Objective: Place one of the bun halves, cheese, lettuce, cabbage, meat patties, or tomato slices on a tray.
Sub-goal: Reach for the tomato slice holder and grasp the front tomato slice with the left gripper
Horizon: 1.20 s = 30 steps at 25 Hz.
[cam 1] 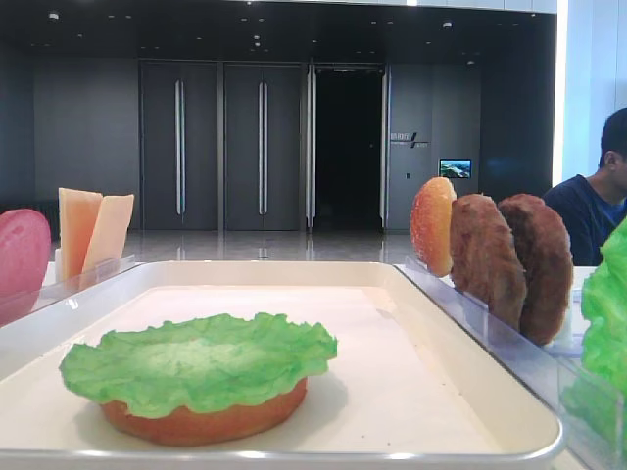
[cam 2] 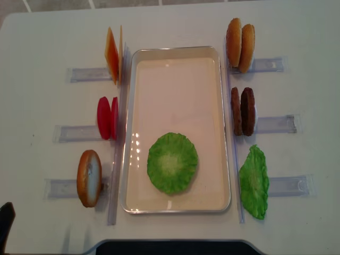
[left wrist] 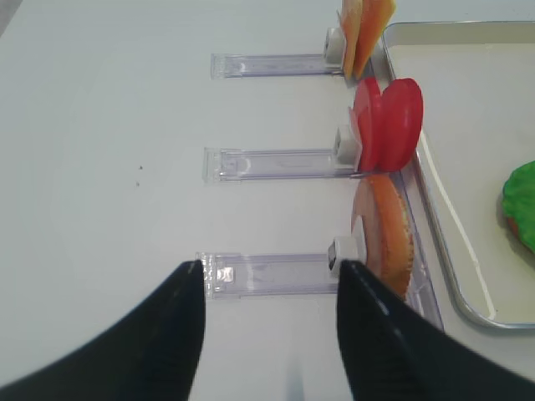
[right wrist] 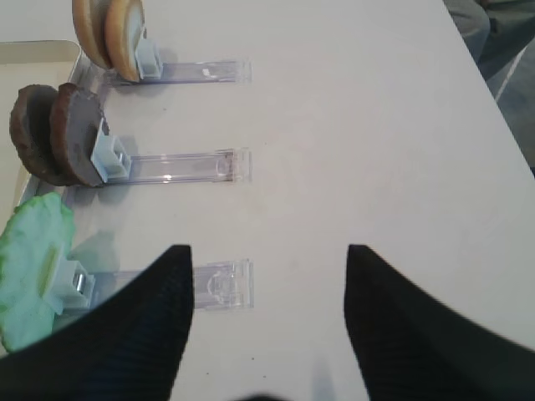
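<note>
Both grippers hover over bare table with their jaws apart and nothing between them: the left gripper (left wrist: 269, 276) beside the racks (left wrist: 267, 274), the right gripper (right wrist: 269, 261) likewise. A lettuce (cam 2: 172, 162) leaf lies on a bun half (cam 1: 201, 419) at the near end of the tray (cam 2: 175, 56). Tomato slices (cam 2: 107, 117), cheese (cam 2: 112, 54) and meat patties (cam 2: 243, 111) stand upright in racks alongside. No writing is readable.

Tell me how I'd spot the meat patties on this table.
Start at the white tray in the middle of the table. Along its right side stand three clear racks; the meat patties stand upright in the middle one. They are dark brown and rough, unlike the orange buns behind and green lettuce in front.
</note>
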Tool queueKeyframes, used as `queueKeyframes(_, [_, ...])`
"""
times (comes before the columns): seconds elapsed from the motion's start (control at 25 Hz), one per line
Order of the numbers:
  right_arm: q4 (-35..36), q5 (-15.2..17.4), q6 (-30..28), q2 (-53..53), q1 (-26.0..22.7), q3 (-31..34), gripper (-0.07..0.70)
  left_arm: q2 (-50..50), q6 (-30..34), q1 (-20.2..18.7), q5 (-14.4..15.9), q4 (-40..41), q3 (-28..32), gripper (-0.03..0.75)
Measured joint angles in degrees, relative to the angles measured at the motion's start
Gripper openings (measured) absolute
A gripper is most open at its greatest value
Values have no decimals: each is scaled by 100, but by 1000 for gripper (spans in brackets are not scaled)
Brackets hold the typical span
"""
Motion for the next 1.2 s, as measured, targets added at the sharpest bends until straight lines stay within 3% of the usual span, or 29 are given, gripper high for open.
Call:
queueKeyframes(0.88, [0,0,0,0,0,0,414,28,0,0,0,-41,0,391])
queueKeyframes(1.2, [0,0,0,0,0,0,414,937,-285,0,-26,-41,0,391])
